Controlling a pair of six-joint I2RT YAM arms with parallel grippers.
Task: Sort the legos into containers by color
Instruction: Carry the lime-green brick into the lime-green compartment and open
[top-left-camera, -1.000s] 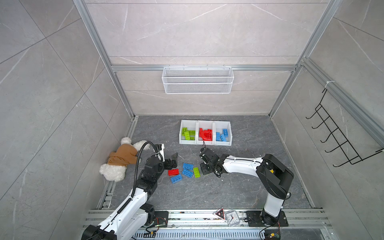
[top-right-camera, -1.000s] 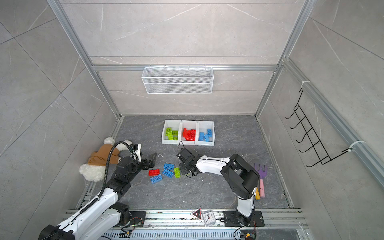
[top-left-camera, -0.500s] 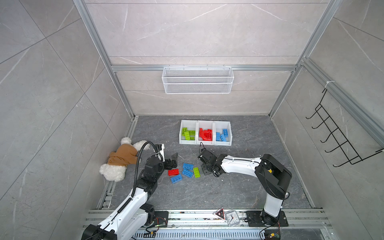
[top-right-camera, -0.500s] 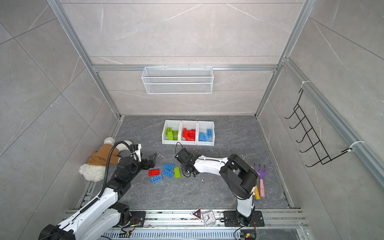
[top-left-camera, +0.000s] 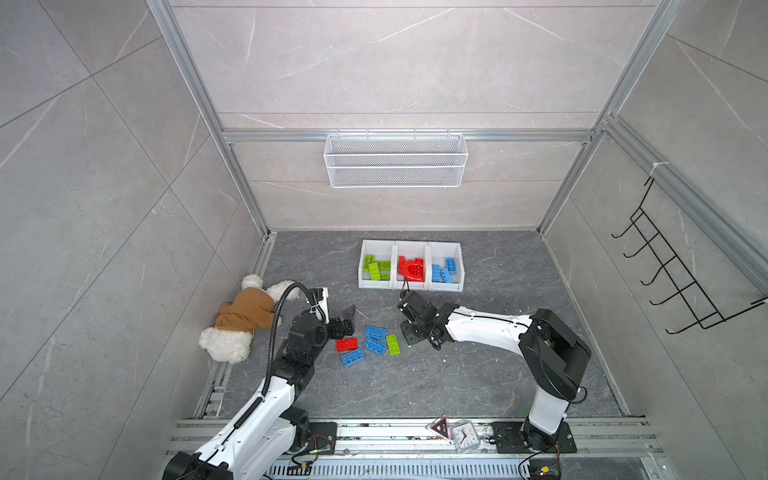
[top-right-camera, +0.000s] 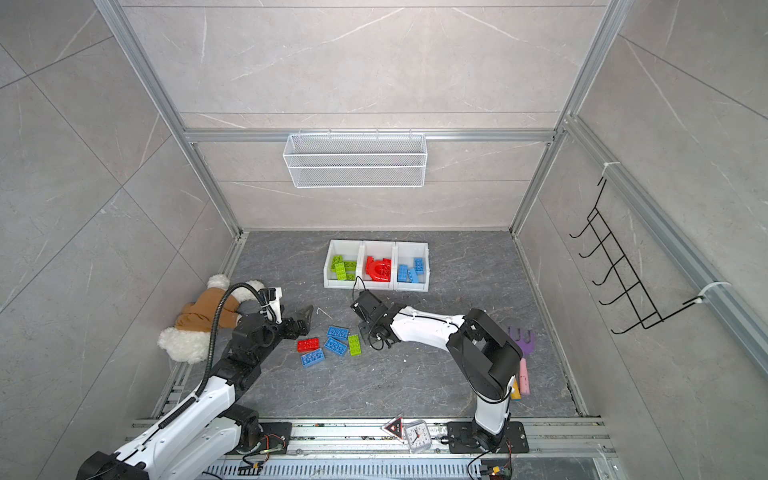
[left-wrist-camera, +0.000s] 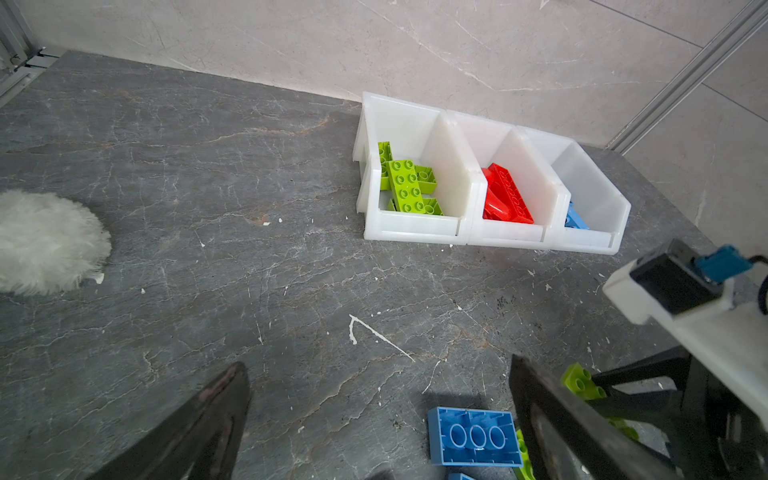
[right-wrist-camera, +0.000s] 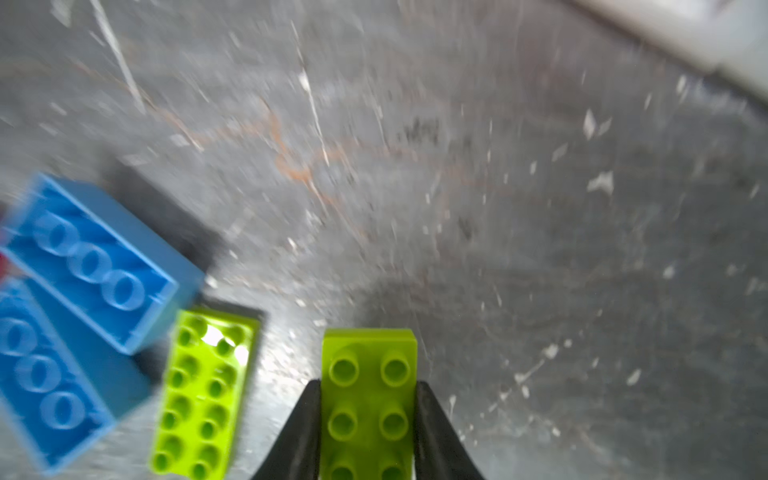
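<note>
My right gripper (right-wrist-camera: 368, 384) is shut on a lime green lego (right-wrist-camera: 368, 357), which also shows in the left wrist view (left-wrist-camera: 579, 380). In both top views that gripper (top-left-camera: 409, 332) (top-right-camera: 365, 332) covers the held brick. On the floor beside it lie a green lego (top-left-camera: 393, 345), a red one (top-left-camera: 347, 344) and three blue ones (top-left-camera: 376, 331). My left gripper (top-left-camera: 347, 322) (left-wrist-camera: 378, 415) stands open over bare floor left of the pile, holding nothing. The three white containers (top-left-camera: 376, 284) (left-wrist-camera: 411, 230) hold green, red and blue legos, left to right.
A plush bear (top-left-camera: 245, 316) lies by the left wall. A white wire basket (top-left-camera: 395, 160) hangs on the back wall and a black hook rack (top-left-camera: 673, 274) on the right wall. A purple rake (top-right-camera: 523, 345) lies behind the right arm. A small clock (top-left-camera: 463, 434) sits on the front rail.
The right gripper's jaws have closed onto the green lego, and that arm has lifted slightly. The left arm has not moved.
</note>
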